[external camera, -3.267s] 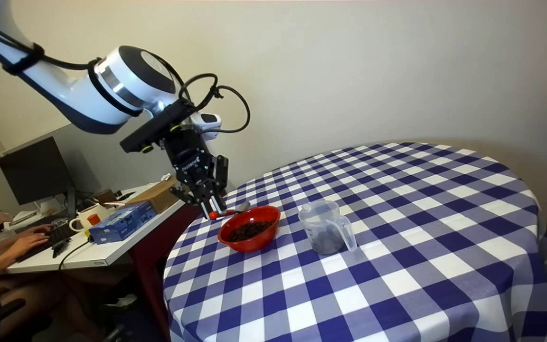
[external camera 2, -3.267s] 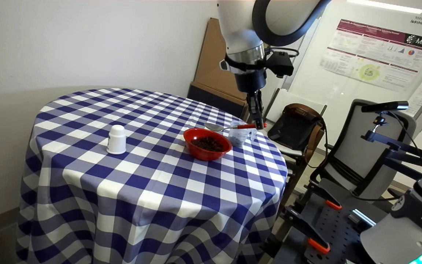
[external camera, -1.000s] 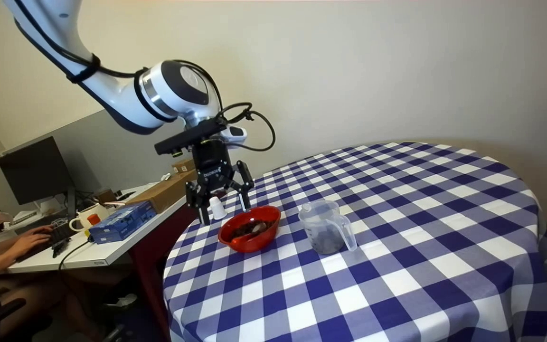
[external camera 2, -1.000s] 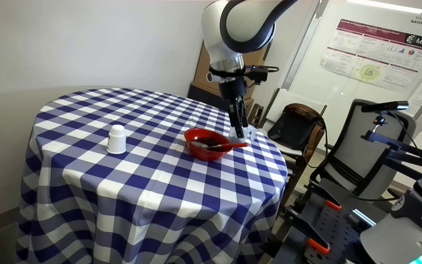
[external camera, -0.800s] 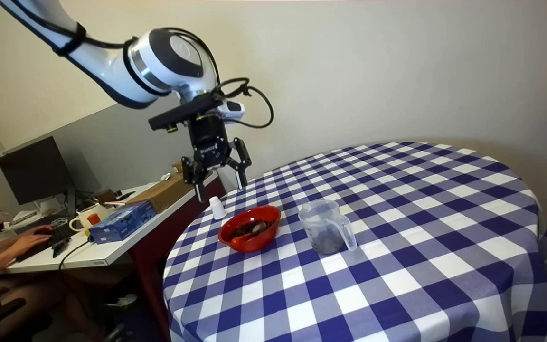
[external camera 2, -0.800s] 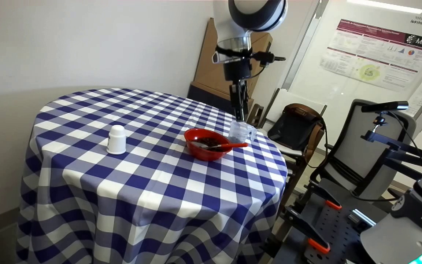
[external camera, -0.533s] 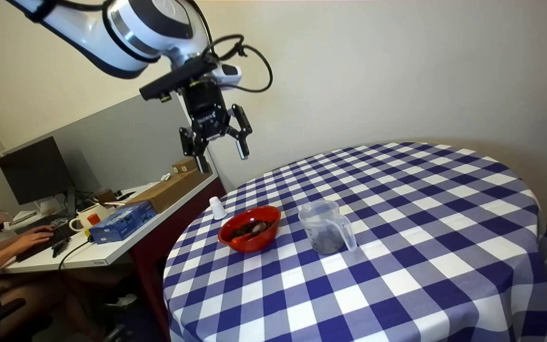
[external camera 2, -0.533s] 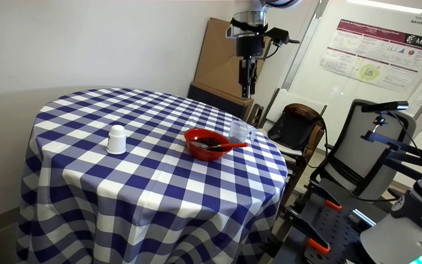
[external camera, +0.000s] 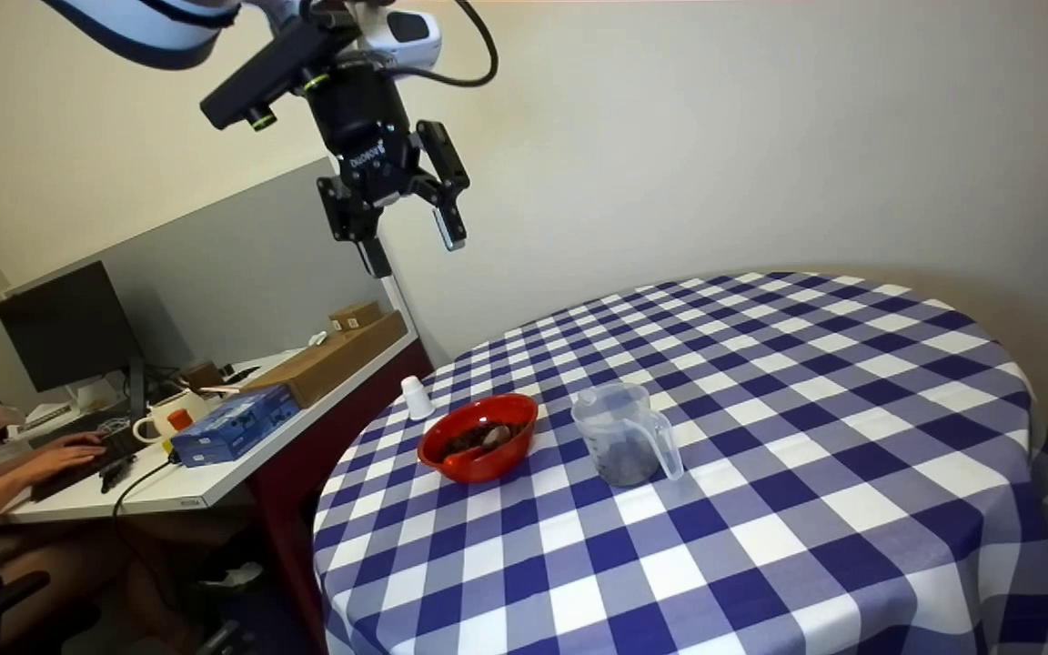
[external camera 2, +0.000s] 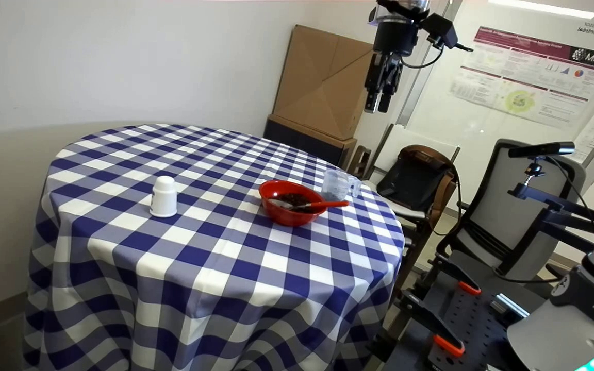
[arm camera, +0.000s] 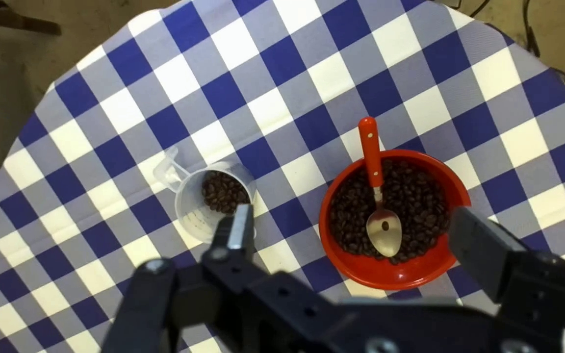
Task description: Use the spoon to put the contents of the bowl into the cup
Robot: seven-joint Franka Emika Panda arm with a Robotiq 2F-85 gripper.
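- Raised since half a second ago: black two-fingered gripper [external camera: 417,253], now hanging well above the blue-and-white checked tablecloth [external camera: 751,548], jaws spread wide.
- Red-handled silver metal spoon [arm camera: 374,177]: gripped a few seconds ago, it now lies in the shallow round red bowl [arm camera: 390,274], across dark-brown coffee beans [arm camera: 417,206], its handle reaching out over the rim.
- Clear plastic measuring cup [arm camera: 189,211] with a side handle: upright near the bowl, apart from it, more beans [arm camera: 224,192] in its bottom.
- Small white round-topped object [external camera 2: 164,197], in both exterior views: standing on the tablecloth, the bowl between it and the cup.
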